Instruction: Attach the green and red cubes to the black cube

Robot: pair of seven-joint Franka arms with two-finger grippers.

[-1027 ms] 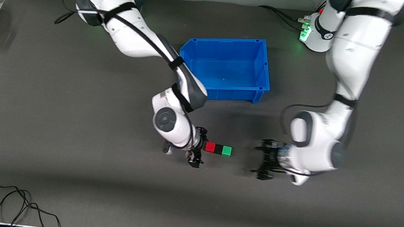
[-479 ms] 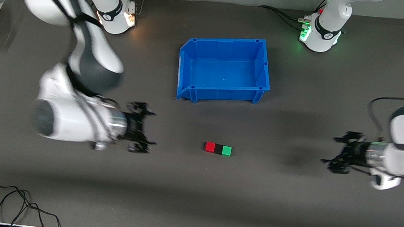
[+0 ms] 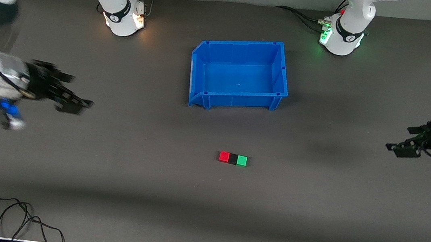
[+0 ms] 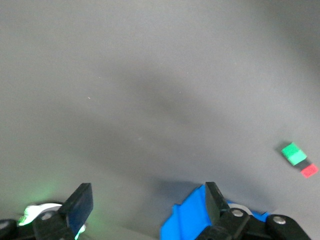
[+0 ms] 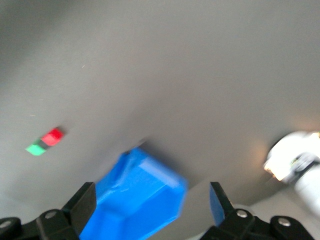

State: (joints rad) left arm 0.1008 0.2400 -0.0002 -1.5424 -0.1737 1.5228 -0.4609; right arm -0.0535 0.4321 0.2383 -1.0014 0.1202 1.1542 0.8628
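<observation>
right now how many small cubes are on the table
3, touching in one row on the dark mat, nearer the front camera than the blue plastic bin: the bright red cube toward the right arm's end, the matte black cube between, the bright green cube toward the left arm's end.

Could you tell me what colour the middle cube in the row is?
Black cube, seen best in the front view.

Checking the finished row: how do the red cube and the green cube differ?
The red cube sits at the row's end toward the right arm; the green cube sits at the end toward the left arm. One is bright red, the other bright green. Both look equal in size, and each flanks the black cube with no visible gap.
</observation>
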